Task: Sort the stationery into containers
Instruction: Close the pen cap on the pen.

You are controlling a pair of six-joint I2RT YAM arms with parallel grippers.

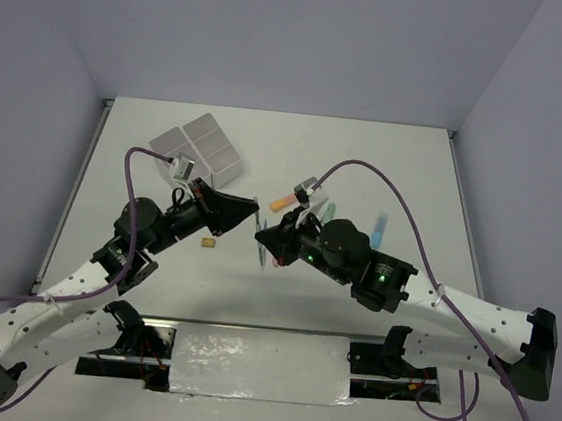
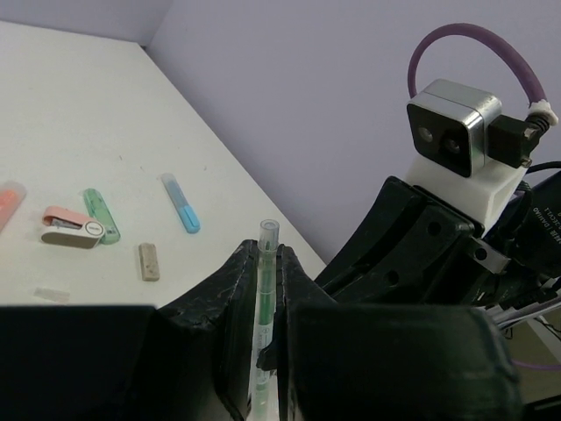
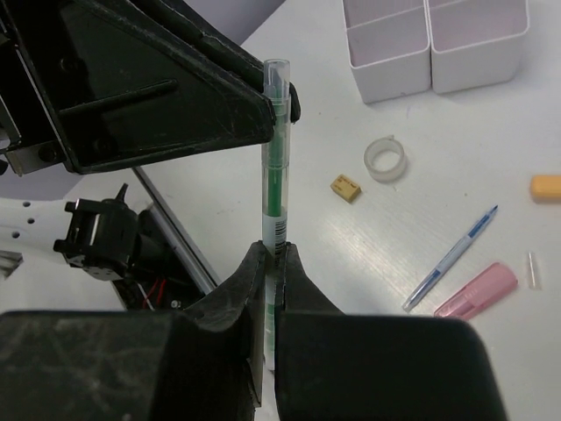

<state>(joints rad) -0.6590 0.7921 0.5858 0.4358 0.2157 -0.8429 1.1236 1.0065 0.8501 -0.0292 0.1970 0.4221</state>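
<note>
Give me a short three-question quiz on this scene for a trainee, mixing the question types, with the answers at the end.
1. True or false: the left hand and the right hand are both closed on the same green pen.
2. The tape ring is: A) held by the left hand; B) lying on the table near the tan eraser; C) threaded on the green pen.
3. What colour is the marker lying beside the blue pen?
Key: 1 true; 2 B; 3 pink.

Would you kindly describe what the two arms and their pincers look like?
The left arm and right arm have white perforated shells and black joints. The left pincer and right pincer are black wedges. Each wrist carries a silver camera on a purple cable.
</note>
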